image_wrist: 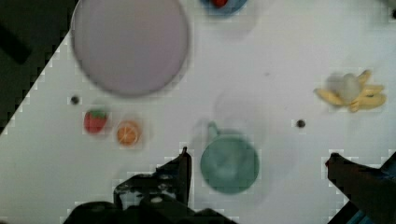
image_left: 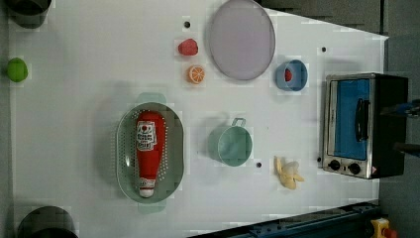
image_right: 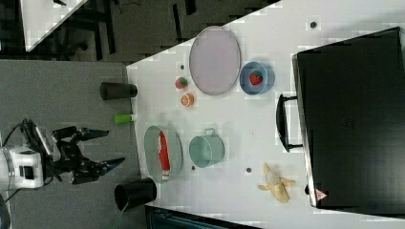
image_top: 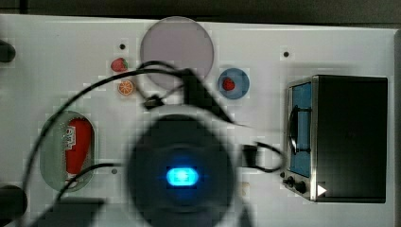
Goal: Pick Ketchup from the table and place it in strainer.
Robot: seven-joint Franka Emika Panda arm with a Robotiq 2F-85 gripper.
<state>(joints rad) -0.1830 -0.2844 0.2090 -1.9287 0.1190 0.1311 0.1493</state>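
Observation:
The ketchup [image_left: 147,151], a red squeeze bottle with a white label, lies lengthwise inside the strainer [image_left: 174,148], a pale mint-green oval basket. Both also appear at the top view's left, ketchup [image_top: 78,146] in strainer [image_top: 49,156], and in the right view, ketchup [image_right: 164,152] in strainer [image_right: 150,152]. My gripper [image_right: 114,146] hangs open and empty, well clear of the bottle. In the wrist view the gripper [image_wrist: 258,155] spreads wide high above a mint cup [image_wrist: 229,163]. The arm's body [image_top: 182,177] blocks the middle of the top view.
A grey-lilac plate [image_left: 241,38], a strawberry [image_left: 188,47], an orange slice [image_left: 196,74] and a blue bowl [image_left: 292,75] holding a strawberry lie at the back. A toaster oven [image_left: 364,124], a peeled banana [image_left: 288,173], a small green container and dark cups [image_right: 135,193] ring the table.

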